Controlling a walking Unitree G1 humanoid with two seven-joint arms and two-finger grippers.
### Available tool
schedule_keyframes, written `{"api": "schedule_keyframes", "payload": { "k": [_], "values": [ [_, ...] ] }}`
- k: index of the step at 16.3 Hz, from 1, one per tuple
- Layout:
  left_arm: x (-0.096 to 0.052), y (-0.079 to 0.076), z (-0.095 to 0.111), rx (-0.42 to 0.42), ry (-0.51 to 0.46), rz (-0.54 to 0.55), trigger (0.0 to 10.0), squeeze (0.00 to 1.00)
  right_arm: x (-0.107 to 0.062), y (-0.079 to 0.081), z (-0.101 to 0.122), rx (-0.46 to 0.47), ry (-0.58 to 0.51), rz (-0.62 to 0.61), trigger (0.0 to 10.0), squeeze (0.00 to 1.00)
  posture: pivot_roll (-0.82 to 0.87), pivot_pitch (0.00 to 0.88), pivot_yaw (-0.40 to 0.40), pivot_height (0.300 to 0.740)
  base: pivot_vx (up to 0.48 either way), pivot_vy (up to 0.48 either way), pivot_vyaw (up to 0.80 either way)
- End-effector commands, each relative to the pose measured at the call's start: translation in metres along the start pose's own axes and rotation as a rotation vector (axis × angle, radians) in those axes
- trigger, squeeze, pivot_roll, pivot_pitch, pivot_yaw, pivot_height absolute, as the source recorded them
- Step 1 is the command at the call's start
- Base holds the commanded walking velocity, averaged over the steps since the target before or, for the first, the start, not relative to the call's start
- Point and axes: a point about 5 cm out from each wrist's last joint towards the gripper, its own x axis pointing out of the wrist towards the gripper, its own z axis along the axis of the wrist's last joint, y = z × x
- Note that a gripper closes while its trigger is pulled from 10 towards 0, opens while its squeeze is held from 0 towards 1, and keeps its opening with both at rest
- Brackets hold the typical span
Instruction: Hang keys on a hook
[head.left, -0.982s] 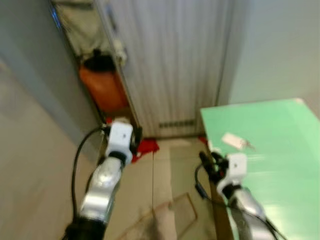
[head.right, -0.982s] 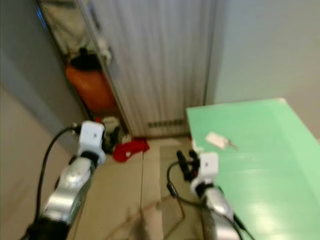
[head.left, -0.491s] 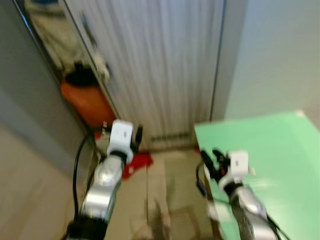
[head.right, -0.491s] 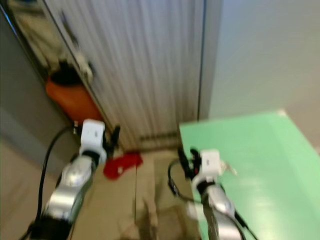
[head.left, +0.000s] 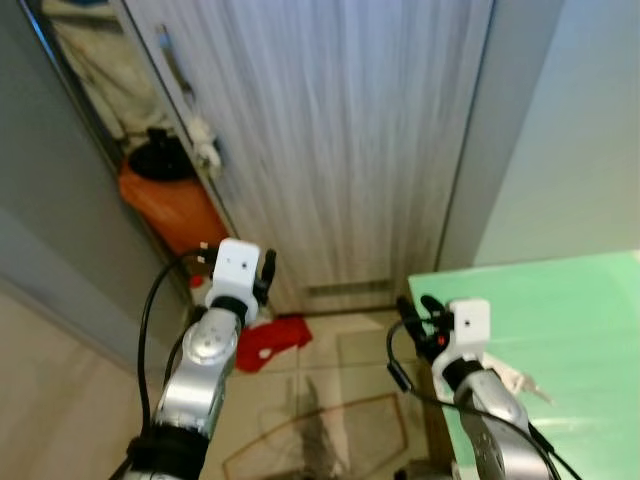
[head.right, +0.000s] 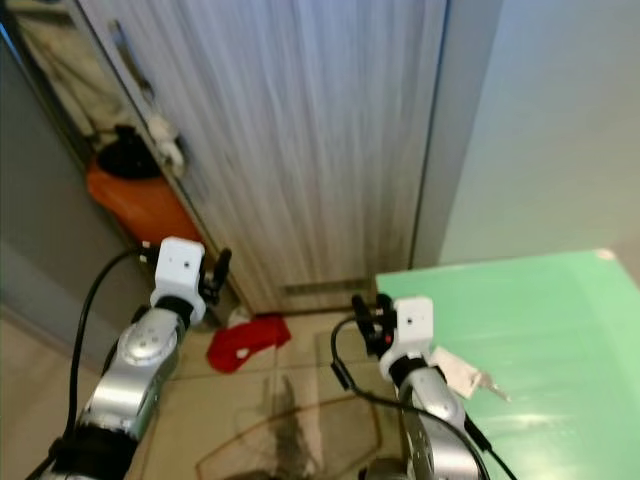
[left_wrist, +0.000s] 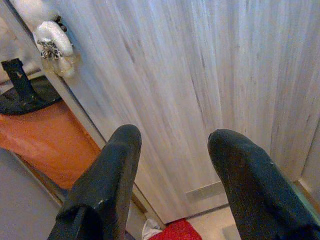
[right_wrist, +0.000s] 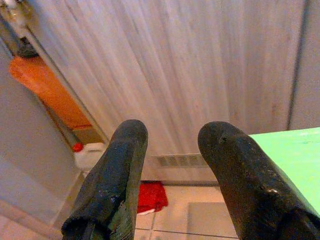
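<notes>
View has swung up the door; keys (head.right: 462, 373) now beside my right wrist.
Both claws, left (left_wrist: 172, 150) and right (right_wrist: 172, 145), gape empty: keys not yet picked.

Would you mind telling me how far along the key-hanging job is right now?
Nothing looks done yet. The keys, with a white tag, lie on the green table, beside the right arm. Both the left gripper and the right gripper are open and empty, pointing at the grey door. Left to do: pick up the keys, find a hook, hang them.
</notes>
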Motion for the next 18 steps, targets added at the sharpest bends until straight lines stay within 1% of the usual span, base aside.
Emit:
{"api": "schedule_keyframes", "payload": {
  "k": [1,2,3,4,7,8,9,15,17,18],
  "values": [
    [-0.001,0.011,-0.007,0.023,0.039,0.034,10.0,0.00,0.002,0.009,-0.004,0.019,0.015,0.020,10.0,0.00,-0.20,0.041,0.152,0.740,0.000,0.000,-0.51],
    [0.000,0.012,-0.007,0.058,0.047,0.038,10.0,0.00,0.003,0.009,-0.005,0.018,0.018,0.019,10.0,0.00,-0.20,0.041,0.153,0.740,0.000,0.000,-0.51],
    [0.001,0.010,-0.009,0.073,0.069,0.017,10.0,0.00,0.004,0.009,-0.005,0.012,0.017,0.021,10.0,0.00,-0.20,0.041,0.155,0.736,0.000,0.000,0.00],
    [0.003,0.009,-0.011,0.073,0.085,0.004,10.0,0.00,0.004,0.009,-0.005,0.005,0.017,0.017,10.0,0.00,-0.20,0.041,0.156,0.731,0.000,0.000,0.00],
    [0.006,0.012,-0.006,0.071,0.061,-0.024,10.0,0.00,0.005,0.008,-0.005,-0.003,0.015,0.015,10.0,0.00,-0.20,0.037,0.156,0.731,0.000,0.000,0.00],
    [0.006,0.011,-0.003,0.021,0.038,-0.051,10.0,0.00,0.005,0.007,-0.005,-0.005,0.018,0.017,10.0,0.00,-0.20,0.031,0.154,0.731,0.000,0.386,0.00],
    [0.006,0.010,-0.003,0.001,0.033,-0.052,10.0,0.00,0.004,0.006,-0.006,-0.008,0.020,0.018,10.0,0.00,-0.21,0.027,0.152,0.731,0.000,0.480,0.00],
    [0.010,0.011,-0.002,-0.008,0.030,-0.046,10.0,0.00,0.005,0.004,-0.006,-0.008,0.027,0.024,10.0,0.00,-0.21,0.015,0.147,0.731,0.000,0.480,0.00],
    [0.012,0.013,-0.003,0.021,0.045,-0.029,10.0,0.00,0.006,0.004,-0.008,-0.010,0.042,0.023,10.0,0.00,-0.21,0.012,0.148,0.731,0.000,0.000,0.00],
    [0.012,0.013,-0.003,0.026,0.046,-0.031,10.0,0.00,0.007,0.005,-0.009,-0.007,0.048,0.023,10.0,0.00,-0.21,0.010,0.151,0.731,0.000,0.000,-0.64]
  ]
}}
